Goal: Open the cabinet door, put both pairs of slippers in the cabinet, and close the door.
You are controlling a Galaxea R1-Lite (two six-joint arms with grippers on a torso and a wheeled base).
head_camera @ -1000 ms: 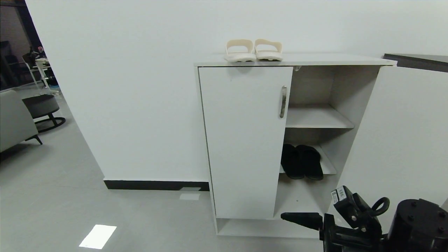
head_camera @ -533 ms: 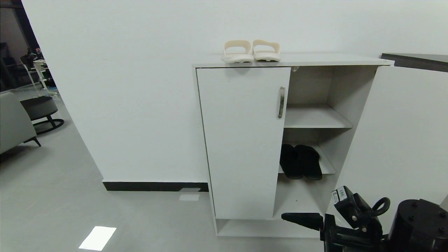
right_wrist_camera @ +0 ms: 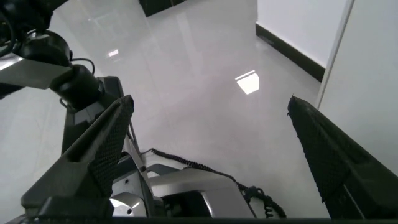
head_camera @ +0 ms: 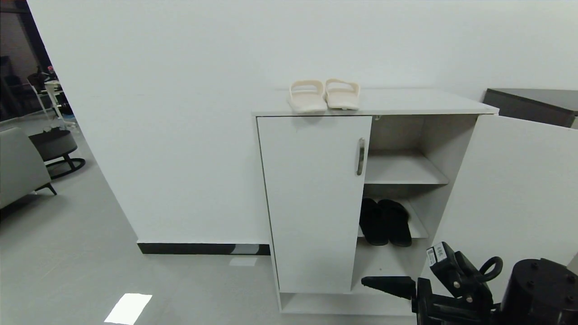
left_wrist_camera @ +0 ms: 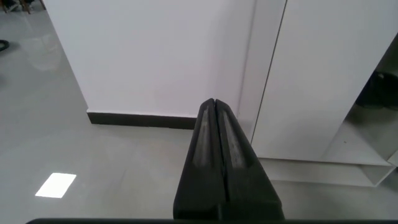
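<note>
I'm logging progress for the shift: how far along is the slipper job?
Done: the right cabinet door stands open, and the black slippers lie on the lower shelf inside. In hand: nothing; the right tool is open and empty, and the left tool is shut on nothing. Left: the cream slippers sit on the cabinet top and must go inside, then the door needs closing.

We see soft, even light across the white wall (head_camera: 180,135), a bright glare patch (head_camera: 128,308) on the glossy floor (head_camera: 67,253), and dim shade inside the open cabinet (head_camera: 316,203) and the room (head_camera: 18,67) at far left.
</note>
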